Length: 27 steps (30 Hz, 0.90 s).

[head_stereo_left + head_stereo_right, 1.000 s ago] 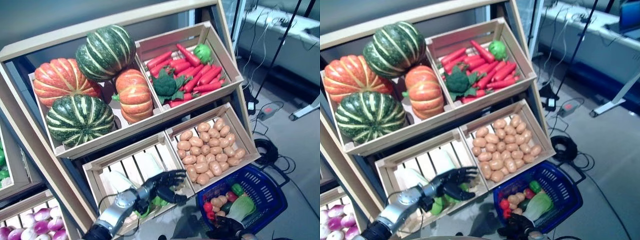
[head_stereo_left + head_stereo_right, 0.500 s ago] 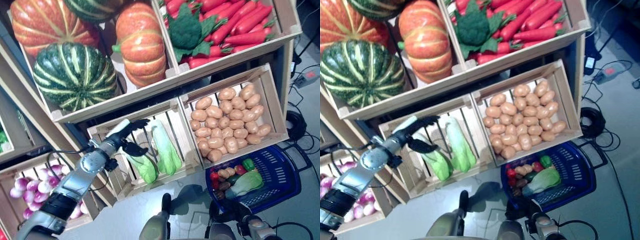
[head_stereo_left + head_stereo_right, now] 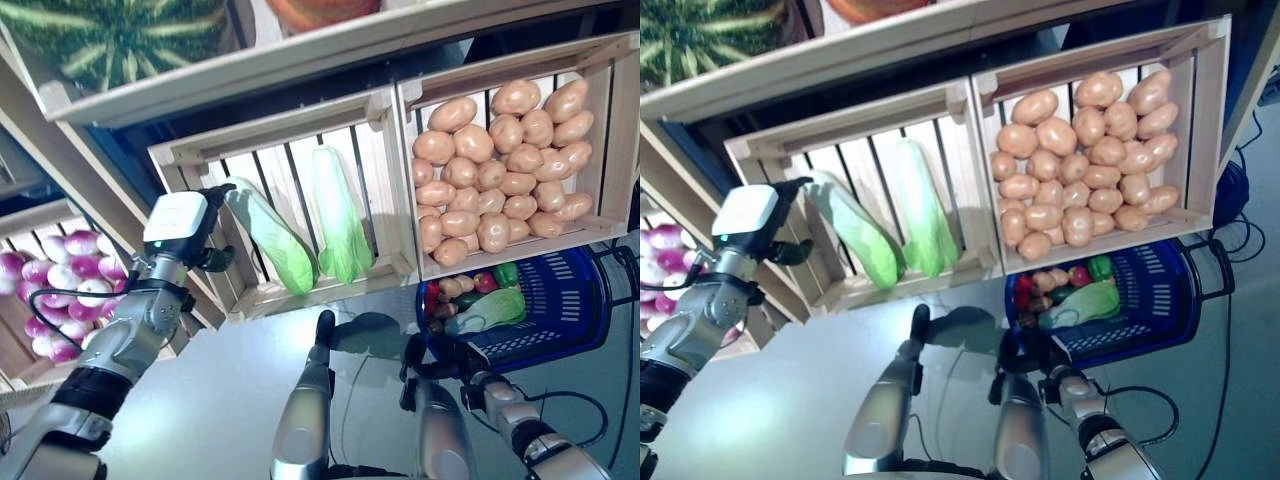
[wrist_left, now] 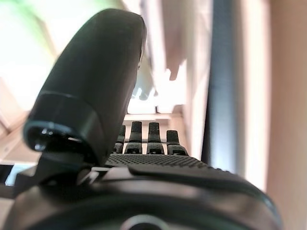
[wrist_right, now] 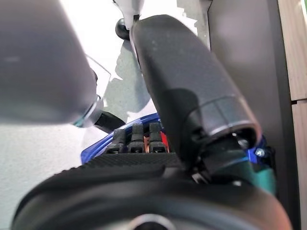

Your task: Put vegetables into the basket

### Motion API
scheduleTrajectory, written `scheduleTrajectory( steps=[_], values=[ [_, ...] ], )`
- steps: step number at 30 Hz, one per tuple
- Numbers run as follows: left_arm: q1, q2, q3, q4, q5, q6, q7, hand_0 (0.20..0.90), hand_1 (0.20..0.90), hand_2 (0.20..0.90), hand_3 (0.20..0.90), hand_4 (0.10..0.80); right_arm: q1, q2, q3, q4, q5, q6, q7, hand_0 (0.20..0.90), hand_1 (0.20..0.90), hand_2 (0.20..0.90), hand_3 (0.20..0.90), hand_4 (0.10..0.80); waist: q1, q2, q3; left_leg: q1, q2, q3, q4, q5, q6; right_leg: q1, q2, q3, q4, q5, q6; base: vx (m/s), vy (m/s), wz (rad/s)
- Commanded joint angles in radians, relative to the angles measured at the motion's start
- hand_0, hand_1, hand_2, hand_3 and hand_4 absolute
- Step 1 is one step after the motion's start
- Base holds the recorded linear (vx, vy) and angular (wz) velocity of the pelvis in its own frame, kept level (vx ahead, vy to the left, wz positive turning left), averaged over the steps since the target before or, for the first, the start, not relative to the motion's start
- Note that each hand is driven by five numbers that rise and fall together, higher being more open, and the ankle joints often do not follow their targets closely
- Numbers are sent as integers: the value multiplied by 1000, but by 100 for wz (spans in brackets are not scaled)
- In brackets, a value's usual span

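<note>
Two long pale-green cabbages, the left cabbage (image 3: 270, 238) and the right cabbage (image 3: 338, 212), lie side by side in a slatted wooden crate (image 3: 300, 120). My left hand (image 3: 215, 192) is open at the crate's left wall, its fingers straight and spread beside the left cabbage's upper end; whether they touch it is hidden. The blue basket (image 3: 560, 300) stands under the potato crate and holds a leafy green (image 3: 487, 309), tomatoes, potatoes and a green pepper. My right hand (image 3: 437, 362) is at the basket's near rim (image 5: 96, 149), thumb over the blue edge, fingers straight.
A crate of potatoes (image 3: 500, 165) sits right of the cabbage crate, overhanging the basket. Purple-white turnips (image 3: 50, 290) fill a lower crate at the left. A striped green pumpkin (image 3: 110, 30) rests on the shelf above. Cables lie on the floor at the right.
The camera has tilted down, shifting the whole picture. My left hand has drawn from the crate's front middle to its left wall by the left cabbage. The basket's contents are unchanged.
</note>
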Motion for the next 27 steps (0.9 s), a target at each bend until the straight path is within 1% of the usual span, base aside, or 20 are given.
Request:
scheduleTrajectory(
  steps=[1, 2, 6, 7, 9, 10, 12, 14, 17, 18, 20, 21, 23, 27],
  values=[
    [-123, 104, 39, 12, 122, -38, 211, 900, 900, 900, 900, 800, 14, -1, 31, -58, 55, -39, -5, 900, 900, 900, 900, 800, -19, -22, -19, -143, -86, 0, 129, -15, 47, 1, 61, 0, -55, 53, -88, -117, 5, 14],
    [-142, 116, 20, 20, 130, -38, 233, 900, 900, 900, 900, 800, 3, -5, 27, -57, 54, -33, -3, 900, 900, 900, 900, 800, -21, -22, -14, -154, -88, 2, 138, -16, 48, -13, 60, 1, -42, 53, -88, -70, 28, 14],
    [-185, 116, -20, 73, 132, -34, 290, 900, 900, 900, 900, 800, -23, -15, 25, -60, 47, -16, 6, 900, 900, 900, 900, 800, -27, -23, 0, -195, -92, 11, 172, -18, 48, -56, 58, 7, -6, 50, -87, -73, 37, 4],
    [-204, 119, -46, 104, 223, -17, 338, 900, 900, 900, 900, 800, -30, -17, 29, -66, 46, -14, 4, 900, 900, 900, 900, 800, -31, -24, 7, -212, -94, 17, 184, -20, 50, -79, 57, 11, 12, 47, -87, -80, 40, 0],
    [-220, 120, -74, 122, 253, -15, 383, 900, 900, 900, 900, 800, -45, -19, 30, -68, 55, -5, 5, 900, 900, 900, 900, 800, -34, -27, 16, -229, -97, 22, 198, -27, 54, -106, 57, 21, 34, 41, -86, -77, 53, -5],
    [-221, 119, -79, 124, 263, -18, 395, 900, 900, 900, 900, 800, -47, -20, 29, -69, 46, -3, 5, 900, 900, 900, 900, 800, -35, -26, 15, -238, -97, 22, 198, -22, 54, -117, 57, 22, 36, 46, -86, -56, 62, -7],
    [-219, 111, -94, 143, 263, -13, 462, 900, 900, 900, 900, 800, -48, -25, 36, -81, 27, 1, 6, 900, 900, 900, 900, 800, -41, -25, 24, -254, -96, 25, 212, -25, 54, -142, 56, 29, 58, 42, -85, -54, 65, -3],
    [-229, 110, -107, 159, 279, -12, 482, 900, 900, 900, 900, 800, -47, -30, 39, -90, 19, 7, 9, 900, 900, 900, 900, 800, -46, -26, 30, -262, -94, 28, 223, -32, 54, -157, 55, 36, 75, 35, -83, -42, 53, -2],
    [-274, 96, -153, 214, 298, -12, 545, 900, 900, 900, 900, 800, -67, -36, 52, -92, 10, 14, 14, 900, 900, 900, 900, 800, -57, -30, 30, -279, -91, 33, 226, -30, 54, -184, 58, 47, 87, 33, -83, -27, 34, -1],
    [-280, 97, -159, 219, 297, -13, 551, 900, 900, 900, 900, 800, -69, -36, 53, -93, 11, 15, 14, 900, 900, 900, 900, 800, -57, -30, 30, -280, -91, 34, 227, -31, 54, -186, 58, 48, 88, 33, -83, -37, 42, -3],
    [-322, 89, -191, 256, 283, -23, 568, 900, 900, 900, 900, 800, -77, -39, 55, -95, 10, 14, 16, 900, 900, 900, 900, 800, -67, -32, 30, -288, -90, 37, 232, -33, 53, -200, 59, 54, 98, 32, -82, -25, 40, -1],
    [-325, 88, -193, 260, 284, -25, 569, 900, 900, 900, 900, 800, -77, -40, 55, -96, 9, 16, 16, 900, 900, 900, 900, 800, -67, -32, 30, -288, -90, 37, 233, -33, 52, -201, 59, 54, 98, 32, -82, -14, 46, -3],
    [-355, 80, -215, 277, 281, -28, 557, 900, 900, 900, 900, 800, -86, -42, 54, -103, -2, 19, 13, 900, 900, 900, 900, 800, -75, -32, 30, -296, -92, 40, 231, -28, 50, -209, 60, 57, 94, 37, -81, -29, 52, -4],
    [-381, 63, -242, 309, 274, -15, 529, 900, 900, 900, 900, 800, -106, -52, 51, -105, 1, 26, 15, 900, 900, 900, 900, 800, -84, -32, 30, -307, -90, 46, 234, -29, 48, -225, 59, 63, 97, 36, -82, -18, 44, -5]
  ],
)
